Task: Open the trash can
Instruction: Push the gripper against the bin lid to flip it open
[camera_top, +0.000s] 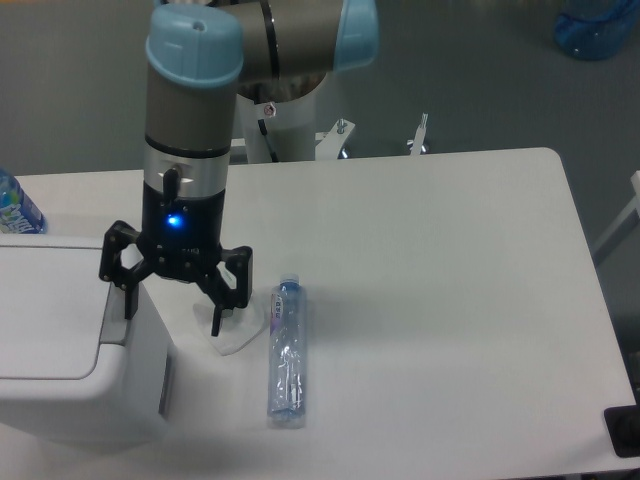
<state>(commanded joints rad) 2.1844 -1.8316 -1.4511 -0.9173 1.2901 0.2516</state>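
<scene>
The white boxy trash can (60, 340) fills the lower left, its flat lid down. A grey push tab (115, 322) sits on the lid's right edge. My gripper (174, 310) hangs at a tilt over the can's right edge with its jaws wide apart. The left finger (128, 296) is at the grey tab; I cannot tell if it touches. The right finger (219, 316) is off the can, over the table. Nothing is held.
A clear plastic bottle (287, 352) with a blue cap lies on the white table (430, 300) just right of the gripper. A small clear scrap (240, 338) lies under the right finger. Another bottle (16, 206) stands behind the can. A blue jug (598, 26) is on the floor.
</scene>
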